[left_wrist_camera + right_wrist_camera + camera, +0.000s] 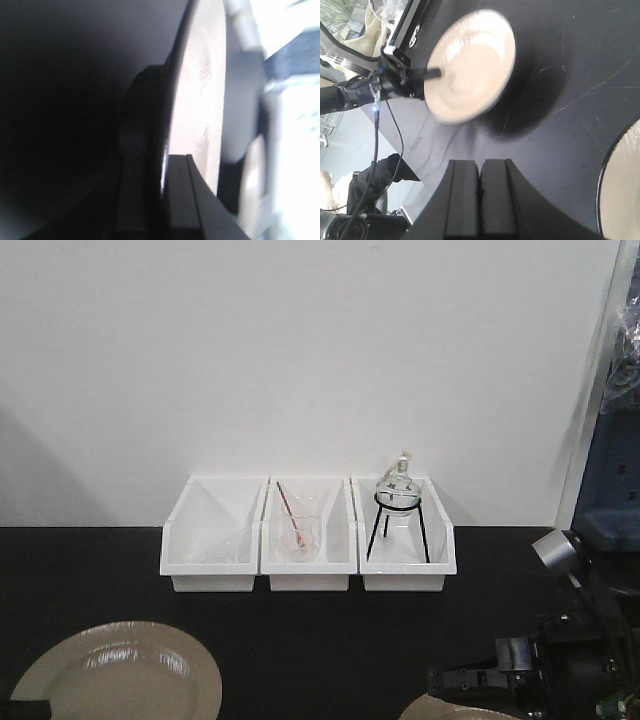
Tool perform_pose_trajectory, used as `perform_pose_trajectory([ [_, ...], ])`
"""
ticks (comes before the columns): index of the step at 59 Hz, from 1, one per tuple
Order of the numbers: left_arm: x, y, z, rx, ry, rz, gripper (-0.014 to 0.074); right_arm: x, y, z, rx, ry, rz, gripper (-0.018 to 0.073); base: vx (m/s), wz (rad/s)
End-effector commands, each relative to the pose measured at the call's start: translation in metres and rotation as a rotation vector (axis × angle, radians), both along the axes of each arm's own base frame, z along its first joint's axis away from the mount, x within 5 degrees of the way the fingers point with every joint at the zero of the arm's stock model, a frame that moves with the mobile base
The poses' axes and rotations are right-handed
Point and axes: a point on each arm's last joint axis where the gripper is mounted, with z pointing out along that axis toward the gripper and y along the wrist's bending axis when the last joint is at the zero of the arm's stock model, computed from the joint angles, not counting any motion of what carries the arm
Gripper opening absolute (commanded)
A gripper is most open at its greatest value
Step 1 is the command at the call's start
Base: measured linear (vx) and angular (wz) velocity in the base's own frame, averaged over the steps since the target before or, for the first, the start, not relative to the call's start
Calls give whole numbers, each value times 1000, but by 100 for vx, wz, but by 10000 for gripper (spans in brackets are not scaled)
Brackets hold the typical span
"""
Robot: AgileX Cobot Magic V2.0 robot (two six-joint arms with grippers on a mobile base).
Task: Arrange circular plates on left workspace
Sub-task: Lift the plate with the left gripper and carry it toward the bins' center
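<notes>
One circular plate, beige with a raised rim, is at the front left over the black benchtop. My left gripper is shut on its rim, one finger on the glossy top and one on the dark underside. In the right wrist view this plate is blurred and casts a wide shadow on the bench. A second circular plate lies at the right, its edge showing under my right arm. My right gripper is shut with nothing in it, above bare bench between the two plates.
Three white bins stand in a row against the back wall; the middle one holds a glass beaker with a rod, the right one a flask on a wire stand. My right arm fills the front right corner.
</notes>
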Motion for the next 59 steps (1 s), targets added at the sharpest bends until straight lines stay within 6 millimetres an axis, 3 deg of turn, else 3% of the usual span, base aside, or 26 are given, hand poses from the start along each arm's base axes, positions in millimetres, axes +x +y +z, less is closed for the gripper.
perform_pose_trajectory([
  [1, 11, -17, 37, -192, -162, 5, -1, -1, 1, 21, 59, -65, -3, -3, 0, 0],
  [25, 52, -109, 55, -105, -195, -71, -1, 0, 1, 21, 63, -66, -10, -3, 0, 0],
  [41, 77, -146, 76, -33, -220, -59, -1, -1, 1, 21, 65, -64, -4, -3, 0, 0],
  [59, 105, -177, 51, -107, -140, -126, -1, -1, 1, 21, 66, -64, -2, -3, 0, 0],
])
